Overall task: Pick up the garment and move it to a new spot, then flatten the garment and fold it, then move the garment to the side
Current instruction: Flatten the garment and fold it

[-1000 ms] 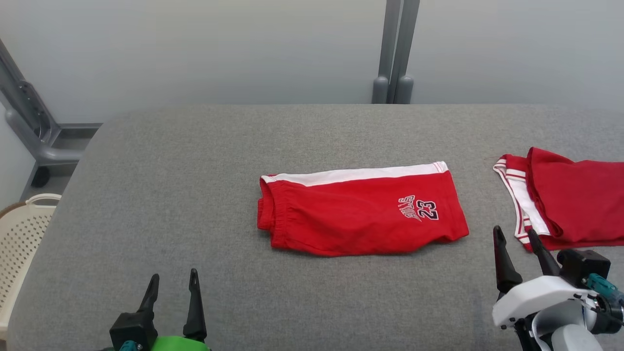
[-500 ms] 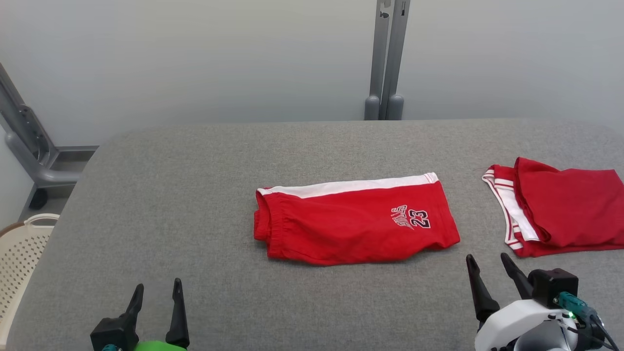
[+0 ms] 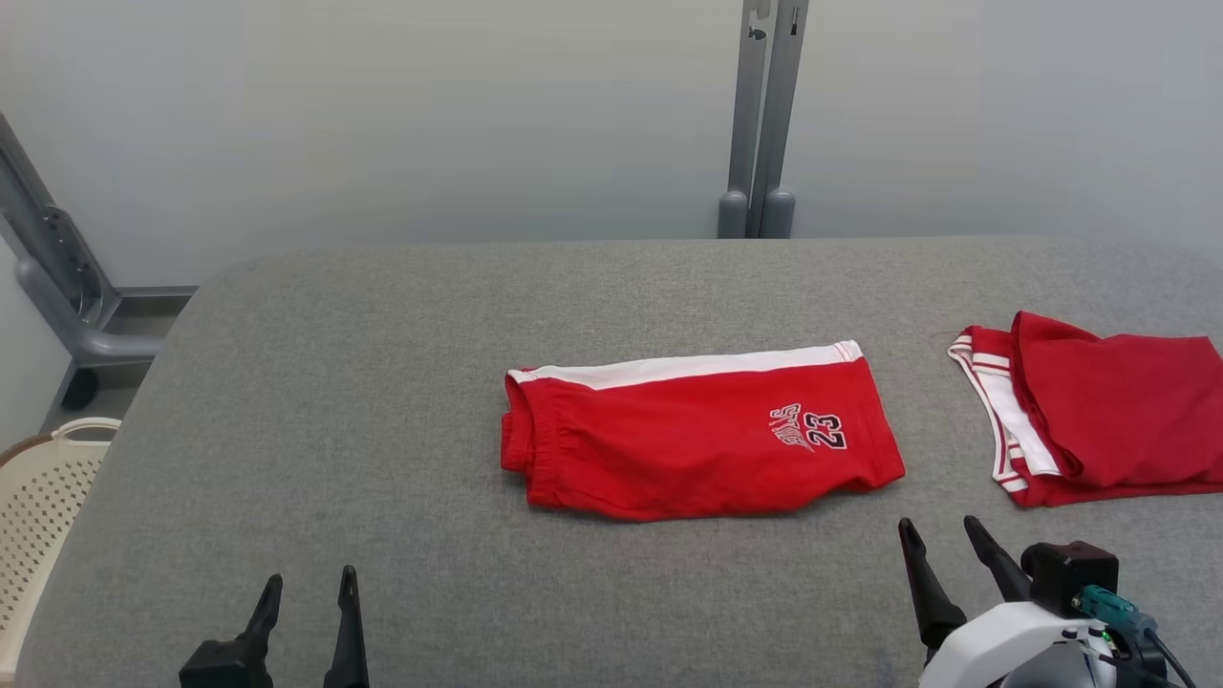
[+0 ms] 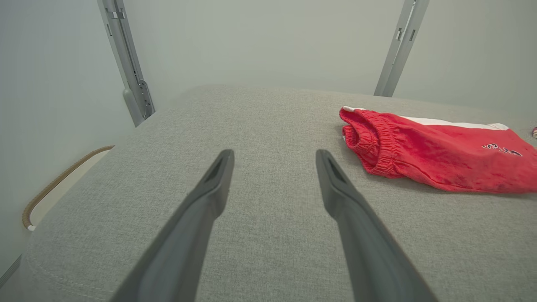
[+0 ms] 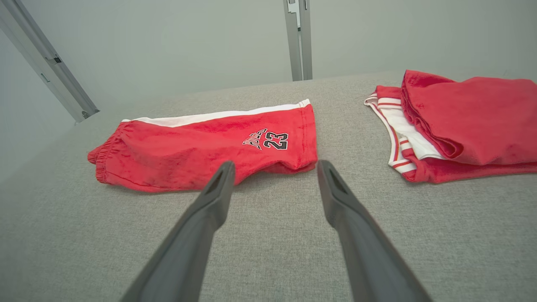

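Right gripper (image 3: 936, 524) and left gripper (image 3: 311, 575) have backed off toward the robot, both released, empty. Shorts (image 3: 697, 444) lie folded in the middle of the tabletop (image 3: 382, 382), untouched. Fold looks done, so moving them aside by the red pile (image 3: 1118, 411) seems next.

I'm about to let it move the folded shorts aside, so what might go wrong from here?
1. The shorts lie folded; a pinch at one end by the open right gripper might let the fold fall open when lifted.
2. A second red garment lies close on the right; moving the shorts that way might bump or cover it.
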